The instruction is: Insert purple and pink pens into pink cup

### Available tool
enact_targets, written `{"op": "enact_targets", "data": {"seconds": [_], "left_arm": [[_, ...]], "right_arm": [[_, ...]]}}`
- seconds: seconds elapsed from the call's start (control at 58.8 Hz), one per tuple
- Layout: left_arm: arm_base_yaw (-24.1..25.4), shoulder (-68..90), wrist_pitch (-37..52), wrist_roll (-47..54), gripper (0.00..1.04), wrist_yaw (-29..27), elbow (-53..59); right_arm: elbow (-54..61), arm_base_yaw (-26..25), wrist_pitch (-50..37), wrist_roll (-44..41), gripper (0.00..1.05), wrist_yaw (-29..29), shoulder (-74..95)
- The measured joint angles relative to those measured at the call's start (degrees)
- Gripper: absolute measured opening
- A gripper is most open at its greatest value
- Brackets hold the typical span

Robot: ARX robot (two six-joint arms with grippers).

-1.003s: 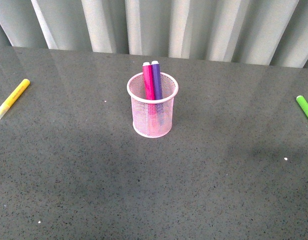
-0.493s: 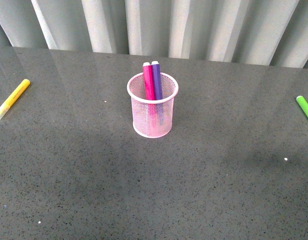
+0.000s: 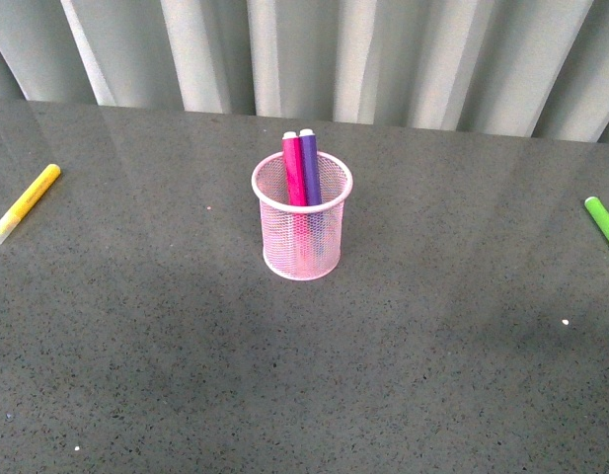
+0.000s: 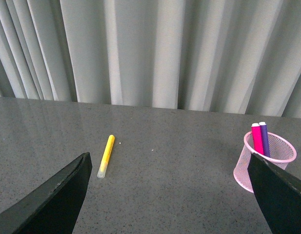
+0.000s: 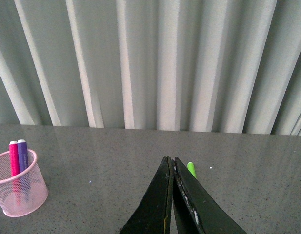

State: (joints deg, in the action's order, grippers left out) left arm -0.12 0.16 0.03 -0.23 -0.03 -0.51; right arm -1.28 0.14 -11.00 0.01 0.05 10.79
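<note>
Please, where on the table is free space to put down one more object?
The widest bare patch is the near table in front of the pink cup. Also free: between cup and yellow marker, and between cup and green marker. Nothing is crowded.

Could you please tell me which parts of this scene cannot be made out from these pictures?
- Green marker: cut off by the front view's edge; in the right wrist view the shut right gripper hides most of it.
- Lower ends of the pink pen and purple pen: blurred behind the pink cup mesh.
- Both arms: outside the front view.
</note>
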Motion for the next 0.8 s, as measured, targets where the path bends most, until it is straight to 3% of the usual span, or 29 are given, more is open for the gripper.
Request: {"op": "enact_targets", "data": {"seconds": [0.068,0.153,0.459,0.578,0.799], "left_arm": [[0.00,0.00,0.00,0.00,0.98,0.02,0.00],[0.00,0.00,0.00,0.00,0.98,-0.02,0.00],[0.00,-0.04,0.00,0.00,0.98,0.00,0.00],[0.00,-0.02,0.00,0.00,0.98,0.02,0.00],[0.00,-0.02,0.00,0.00,0.98,0.02,0.00]], "right_arm": [[-0.02,0.00,1.86,0.00,0.03,0.00,-1.77],[-0.02,0.00,10.54,0.02,0.03,0.02,-8.76],[-0.02,0.00,10.97,-0.02,0.05,0.04,-10.54],[-0.02,0.00,10.97,0.00,0.28,0.04,-10.54],[-0.02,0.00,10.97,0.00,0.83,0.04,-10.54]]}}
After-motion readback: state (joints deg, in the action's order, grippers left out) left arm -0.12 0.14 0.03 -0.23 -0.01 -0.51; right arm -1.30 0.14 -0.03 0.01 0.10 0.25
